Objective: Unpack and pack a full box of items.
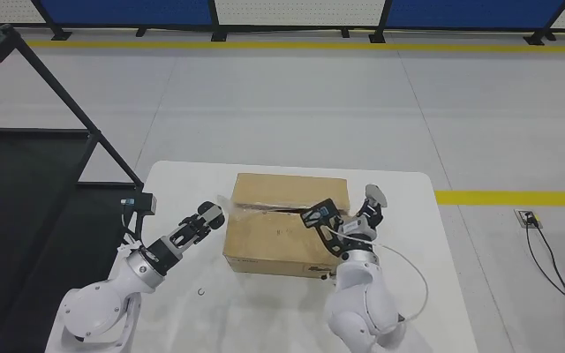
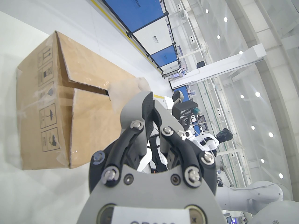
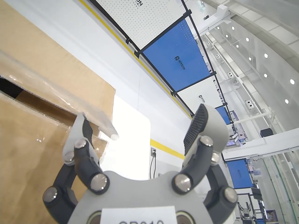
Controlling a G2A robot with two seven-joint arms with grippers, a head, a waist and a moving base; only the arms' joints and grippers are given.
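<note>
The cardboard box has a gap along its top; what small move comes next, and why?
Probably the right gripper closes at the right end of the box: the left gripper is shut on the clear tape's loose end, the flap seam already gapes, and the right gripper hangs open at the other end.

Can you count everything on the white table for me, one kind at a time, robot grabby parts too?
Cardboard box: 1
Clear tape strip: 1
Small dark bit, too tiny to name: 1
End effectors: 2, the left end effector and the right end effector
Total: 5
</note>
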